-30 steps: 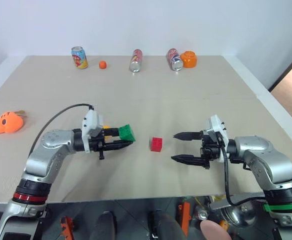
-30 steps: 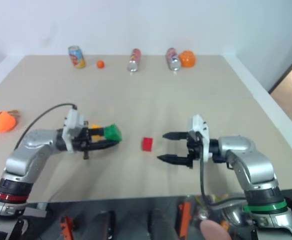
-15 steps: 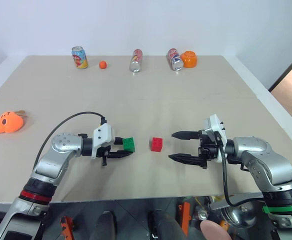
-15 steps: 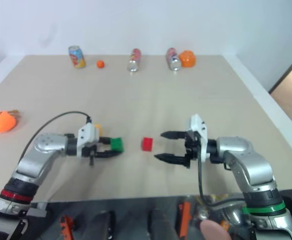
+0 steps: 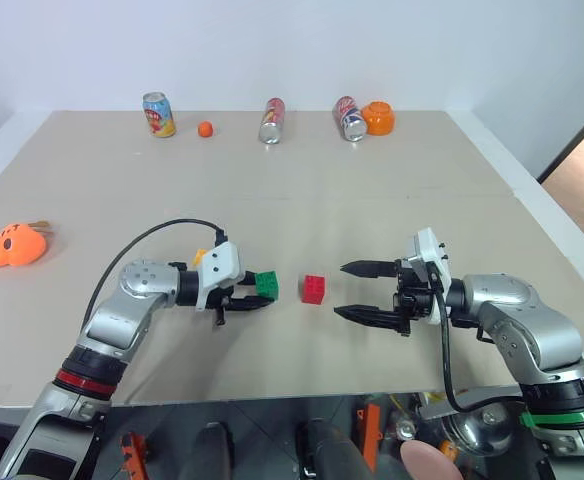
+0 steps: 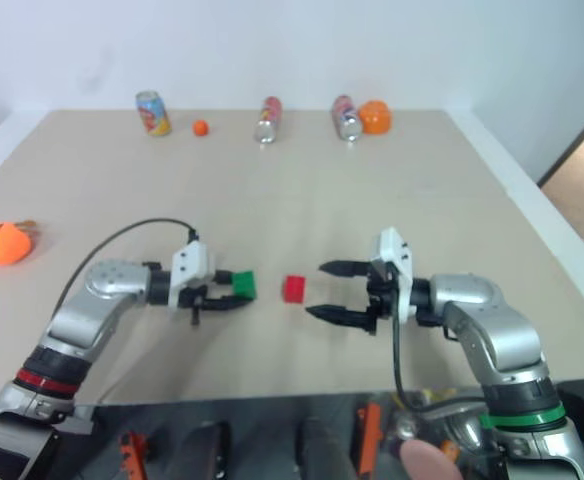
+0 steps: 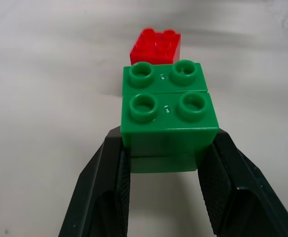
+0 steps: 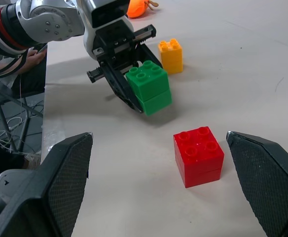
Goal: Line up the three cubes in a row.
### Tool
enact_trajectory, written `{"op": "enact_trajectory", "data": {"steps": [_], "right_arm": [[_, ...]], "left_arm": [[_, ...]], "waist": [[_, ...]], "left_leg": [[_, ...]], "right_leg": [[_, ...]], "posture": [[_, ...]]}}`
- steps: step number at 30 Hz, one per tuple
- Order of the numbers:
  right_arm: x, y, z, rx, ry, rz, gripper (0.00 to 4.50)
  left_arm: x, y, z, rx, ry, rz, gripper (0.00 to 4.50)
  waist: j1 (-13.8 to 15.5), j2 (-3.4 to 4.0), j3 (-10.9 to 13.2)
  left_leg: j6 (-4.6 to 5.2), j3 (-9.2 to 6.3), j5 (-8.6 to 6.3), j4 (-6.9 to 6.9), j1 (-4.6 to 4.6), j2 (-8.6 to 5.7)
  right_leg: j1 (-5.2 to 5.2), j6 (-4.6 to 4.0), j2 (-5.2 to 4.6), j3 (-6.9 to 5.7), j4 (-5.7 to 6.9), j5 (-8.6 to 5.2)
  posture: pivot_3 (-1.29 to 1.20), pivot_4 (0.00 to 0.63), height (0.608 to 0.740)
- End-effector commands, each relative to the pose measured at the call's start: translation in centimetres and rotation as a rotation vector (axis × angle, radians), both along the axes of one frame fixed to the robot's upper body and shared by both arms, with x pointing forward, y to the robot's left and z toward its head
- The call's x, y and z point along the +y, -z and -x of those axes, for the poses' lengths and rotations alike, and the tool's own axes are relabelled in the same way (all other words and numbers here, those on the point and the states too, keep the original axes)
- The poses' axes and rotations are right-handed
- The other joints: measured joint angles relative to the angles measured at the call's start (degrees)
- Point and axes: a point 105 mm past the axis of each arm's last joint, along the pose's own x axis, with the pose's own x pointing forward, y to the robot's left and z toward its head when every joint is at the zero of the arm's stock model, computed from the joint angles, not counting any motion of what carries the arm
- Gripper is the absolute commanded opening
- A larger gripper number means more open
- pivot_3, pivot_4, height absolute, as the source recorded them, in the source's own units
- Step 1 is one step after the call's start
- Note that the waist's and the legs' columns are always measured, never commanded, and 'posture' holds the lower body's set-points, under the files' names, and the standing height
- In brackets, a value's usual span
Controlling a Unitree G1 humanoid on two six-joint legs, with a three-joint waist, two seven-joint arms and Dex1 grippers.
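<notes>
Green cube (image 5: 266, 284), clamped in left gripper (image 5: 252, 297) jaws, now being lowered to the counter (image 5: 372, 210) just beside red cube (image 5: 314, 289) (yellow cube (image 8: 170, 55) behind it), release seemingly next; right gripper (image 5: 360, 291) jaws apart, idle.

Bright even light, soft shadows, sharp focus
</notes>
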Motion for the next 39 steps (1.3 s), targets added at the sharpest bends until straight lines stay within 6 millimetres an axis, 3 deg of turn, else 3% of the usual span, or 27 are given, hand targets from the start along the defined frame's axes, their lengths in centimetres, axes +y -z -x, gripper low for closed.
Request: {"op": "enact_trajectory", "data": {"steps": [1,13,30,39], "right_arm": [[0.4,-1.1,0.4,-0.053,-0.018,-0.013,4.5],[0.4,-1.1,0.4,-0.056,-0.011,-0.017,4.5],[0.4,-1.1,0.5,-0.059,-0.003,-0.02,4.5],[0.6,-1.1,0.5,-0.062,-0.007,-0.023,4.5]], "left_arm": [[0.3,-1.0,-0.2,-0.007,0.02,0.006,1.33],[2.3,-1.1,-2.7,0.066,-0.028,0.017,1.33],[0.9,0.7,-1.8,0.08,0.125,-0.038,1.33],[0.6,0.6,-3.1,0.05,0.112,-0.056,1.33]], "waist": [[0.0,0.0,0.0],[0.01,0.0,0.0],[0.01,0.0,0.0],[0.02,0.0,0.0]], "left_leg": [[0.0,0.0,0.0,0.0,0.0,0.0],[0.0,0.0,0.0,0.01,-0.02,0.0],[0.0,-0.01,0.0,0.01,-0.04,0.0],[0.01,-0.01,0.0,0.05,-0.05,0.0]], "right_leg": [[0.0,0.0,0.0,0.0,0.0,0.0],[0.0,0.0,0.01,0.01,0.0,0.0],[-0.02,0.0,0.02,0.02,0.0,0.0],[-0.01,0.0,0.03,0.02,0.0,0.0]], "posture": [[0.0,0.15,0.74],[0.0,0.15,0.74],[0.0,0.15,0.74],[0.0,0.15,0.74]]}}
